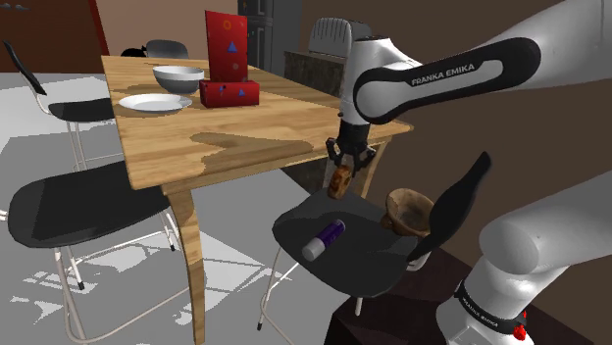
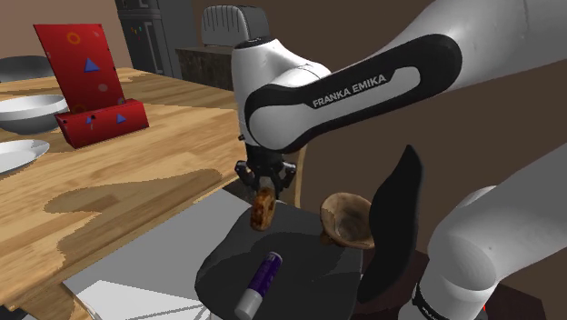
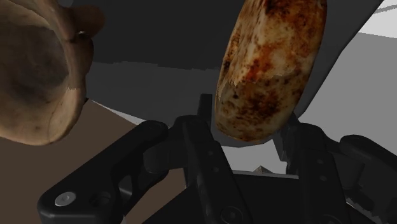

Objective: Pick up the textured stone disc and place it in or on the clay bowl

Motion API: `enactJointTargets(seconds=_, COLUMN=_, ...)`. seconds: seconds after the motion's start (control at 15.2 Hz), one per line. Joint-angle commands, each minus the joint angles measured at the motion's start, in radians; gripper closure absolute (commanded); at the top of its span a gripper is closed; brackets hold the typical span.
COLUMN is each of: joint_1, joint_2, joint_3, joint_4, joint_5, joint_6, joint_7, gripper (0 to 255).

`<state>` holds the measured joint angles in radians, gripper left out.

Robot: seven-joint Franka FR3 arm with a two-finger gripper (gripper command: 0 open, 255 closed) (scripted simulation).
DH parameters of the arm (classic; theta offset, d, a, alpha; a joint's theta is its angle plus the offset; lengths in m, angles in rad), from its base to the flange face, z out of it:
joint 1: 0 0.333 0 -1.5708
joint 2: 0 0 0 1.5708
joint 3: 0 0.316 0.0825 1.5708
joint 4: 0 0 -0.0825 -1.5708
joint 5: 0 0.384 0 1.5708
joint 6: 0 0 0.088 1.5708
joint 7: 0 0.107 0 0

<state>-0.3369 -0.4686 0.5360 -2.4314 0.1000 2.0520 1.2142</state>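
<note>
We see the gripper (image 2: 264, 191) clamped on the mottled brown disc (image 2: 263, 210), and it holds the disc on edge over the black chair (image 1: 378, 257) seat. The bowl (image 2: 347, 219) stands on this seat, near the disc.

1. In the wrist view the disc (image 3: 270, 70) runs off the picture's edge, and so does most of the brown bowl (image 3: 38, 76).
2. In the shoulder view the end effector (image 1: 342, 174) covers the disc's upper rim.
3. In the second exterior view the chair back (image 2: 391, 227) hides one side of the brown bowl.
4. In that view, the left edge cuts off the grey bowl (image 2: 27, 111) and plate (image 2: 14, 155) on the worktop (image 2: 136, 173).
5. A dark thing (image 1: 132, 50) at the worktop's far end is too small to tell.
</note>
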Motion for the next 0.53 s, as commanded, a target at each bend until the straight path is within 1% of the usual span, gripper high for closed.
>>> enactJointTargets(seconds=0.0, joint_1=0.001, joint_2=-0.009, joint_3=-0.007, joint_4=0.019, joint_5=0.001, joint_6=-0.027, joint_7=-0.005, gripper=255)
enactJointTargets(seconds=0.46, joint_1=0.0, joint_2=-0.03, joint_3=-0.027, joint_4=0.096, joint_5=-0.001, joint_6=-0.125, joint_7=-0.019, gripper=255)
